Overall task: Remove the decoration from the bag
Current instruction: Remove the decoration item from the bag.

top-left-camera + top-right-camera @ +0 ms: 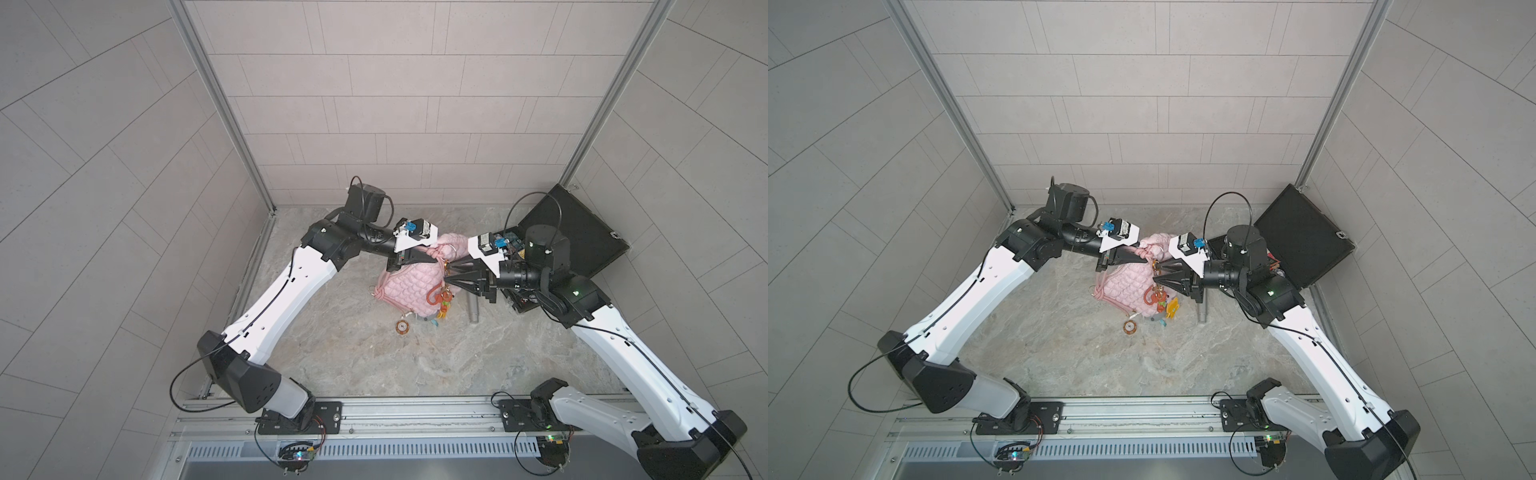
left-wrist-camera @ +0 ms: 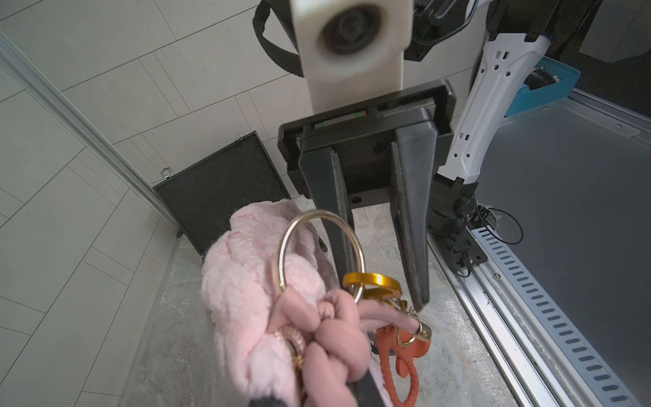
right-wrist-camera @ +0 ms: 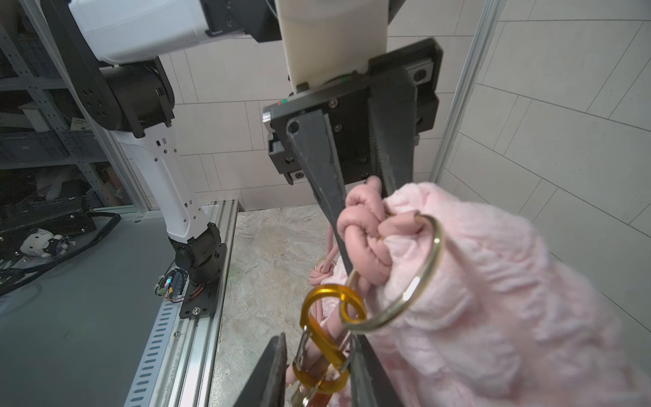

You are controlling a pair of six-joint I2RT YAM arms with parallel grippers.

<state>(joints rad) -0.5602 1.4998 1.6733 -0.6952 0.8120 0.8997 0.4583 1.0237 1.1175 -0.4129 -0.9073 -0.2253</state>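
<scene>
The pale-pink quilted bag (image 1: pixel 405 286) lies on the marble table, also visible in a top view (image 1: pixel 1125 286). My left gripper (image 1: pixel 434 254) is shut on the knotted end of its pink cord strap (image 2: pixel 334 338) and holds it up. A large gold ring (image 2: pixel 287 243) hangs from that knot. A gold carabiner (image 3: pixel 326 338) is clipped to the ring, and the orange cord decoration (image 1: pixel 439 297) with colourful charms dangles below it. My right gripper (image 3: pixel 318 373) is open around the carabiner; it meets the left gripper from the right (image 1: pixel 446 276).
An open black hard case (image 1: pixel 573 232) stands at the back right, behind the right arm. A grey cylinder (image 1: pixel 473 309) lies right of the bag. A small round amber charm (image 1: pixel 402 328) lies on the table in front of the bag.
</scene>
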